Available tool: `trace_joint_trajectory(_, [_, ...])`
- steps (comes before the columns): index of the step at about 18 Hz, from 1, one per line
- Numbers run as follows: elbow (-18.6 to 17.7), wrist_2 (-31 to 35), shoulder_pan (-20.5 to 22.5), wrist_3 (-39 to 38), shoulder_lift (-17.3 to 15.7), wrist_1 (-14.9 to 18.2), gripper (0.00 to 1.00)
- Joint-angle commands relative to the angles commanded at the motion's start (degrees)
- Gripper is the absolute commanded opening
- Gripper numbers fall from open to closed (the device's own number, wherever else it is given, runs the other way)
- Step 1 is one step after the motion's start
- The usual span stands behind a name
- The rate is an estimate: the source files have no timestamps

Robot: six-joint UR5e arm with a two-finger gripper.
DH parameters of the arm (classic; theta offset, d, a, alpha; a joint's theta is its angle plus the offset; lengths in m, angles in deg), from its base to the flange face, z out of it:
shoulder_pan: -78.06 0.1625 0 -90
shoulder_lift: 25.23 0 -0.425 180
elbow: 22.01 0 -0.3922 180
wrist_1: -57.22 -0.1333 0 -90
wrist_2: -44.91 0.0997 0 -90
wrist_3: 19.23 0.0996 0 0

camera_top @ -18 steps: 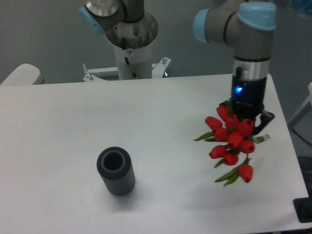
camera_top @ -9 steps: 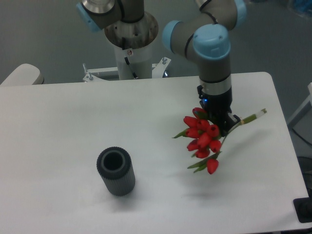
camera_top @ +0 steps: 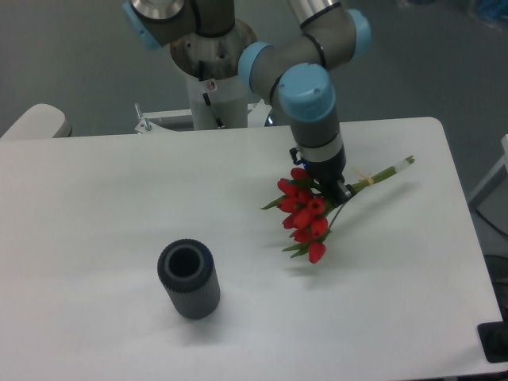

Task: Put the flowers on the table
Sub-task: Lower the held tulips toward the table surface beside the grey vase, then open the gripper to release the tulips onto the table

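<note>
You are looking at a table (camera_top: 119,182) with a smooth, matt white top that gives off only soft shadow. Near its front left stands a cylinder (camera_top: 188,280) of dark grey, ribbed, dull material, rubber or plastic by its look. The flowers (camera_top: 304,213), to the cylinder's right, have slightly waxy red petals and pale green stems. Above them the arm (camera_top: 311,103) shows satin grey metal with smooth light-blue plastic caps.

**Occlusions and cut-offs**

Gripper (camera_top: 331,189) fingertips hidden behind the flowers (camera_top: 305,216); jaws closed on the stems. Stem section under the gripper concealed. Arm's upper links cut by top edge. Table (camera_top: 95,206) cropped at left and near edges.
</note>
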Motion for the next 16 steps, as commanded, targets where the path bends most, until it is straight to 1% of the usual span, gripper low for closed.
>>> trace_joint_trajectory(3, [-1.1,0.1,0.1,-0.1,0.7,0.1,0.32])
trace_joint_trajectory(5, [-1.2,-0.2,0.1,0.3,1.0,0.2,0.34])
trace_joint_trajectory(8, [-1.2,-0.3,0.0,0.2,1.0,0.1,0.34])
trace_joint_trajectory(9, [-1.1,-0.5,0.0,0.3,0.8,0.1,0.39])
trace_joint_trajectory(10, [-0.8,-0.6,-0.1,0.2,0.7,0.0,0.49])
trace_joint_trajectory(13, [0.0,-0.5,-0.5,-0.8,0.7,-0.2,0.85])
trace_joint_trajectory(14, [0.4,-0.5,-0.5,-0.8,0.6,-0.2,0.93])
trace_joint_trajectory(16, [1.2,-0.4,-0.6,-0.9,0.3,0.0,1.0])
